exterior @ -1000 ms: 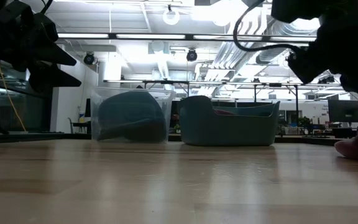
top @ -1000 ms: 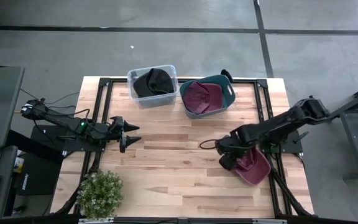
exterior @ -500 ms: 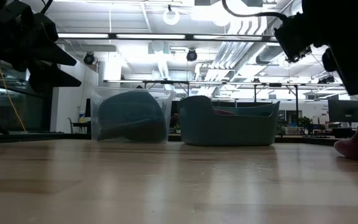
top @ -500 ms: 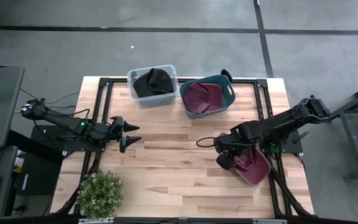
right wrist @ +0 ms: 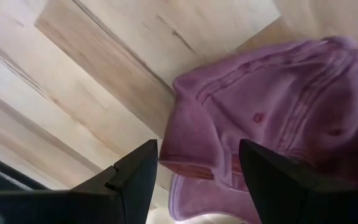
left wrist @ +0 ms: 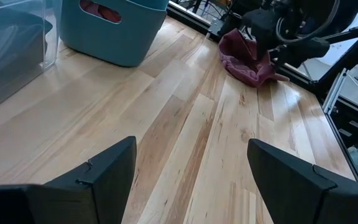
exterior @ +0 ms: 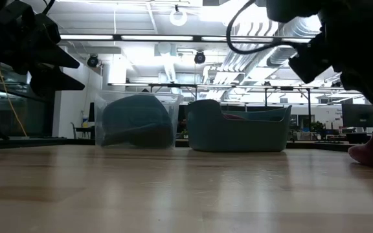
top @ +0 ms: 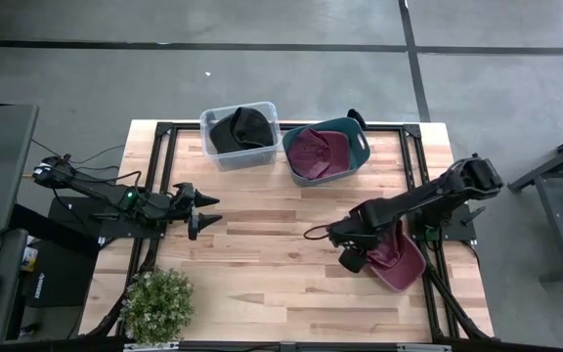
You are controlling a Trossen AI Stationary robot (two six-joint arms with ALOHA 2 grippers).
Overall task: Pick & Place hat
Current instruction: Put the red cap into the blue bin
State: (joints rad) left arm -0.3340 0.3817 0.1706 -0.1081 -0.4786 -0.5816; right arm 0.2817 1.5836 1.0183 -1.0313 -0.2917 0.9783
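A maroon hat (top: 399, 262) lies crown-up on the table near its right edge; it also shows in the right wrist view (right wrist: 278, 106) and the low view (exterior: 372, 155). My right gripper (top: 350, 254) hangs open just above the hat's left edge, fingers pointing down, one on either side of that edge (right wrist: 197, 146), touching nothing. My left gripper (top: 206, 210) waits open above the table's left side (left wrist: 191, 143). A teal bin (top: 356, 137) at the far edge holds another maroon hat (top: 316, 152).
A clear bin (top: 213, 147) with a black hat (top: 242, 129) stands left of the teal bin. A potted plant (top: 157, 305) sits at the near left corner. Bare wood (top: 272, 244) lies between the two grippers.
My right gripper has shifted a little toward the table's left, from over the hat's body to over its left edge, staying open. The hat has kept its place.
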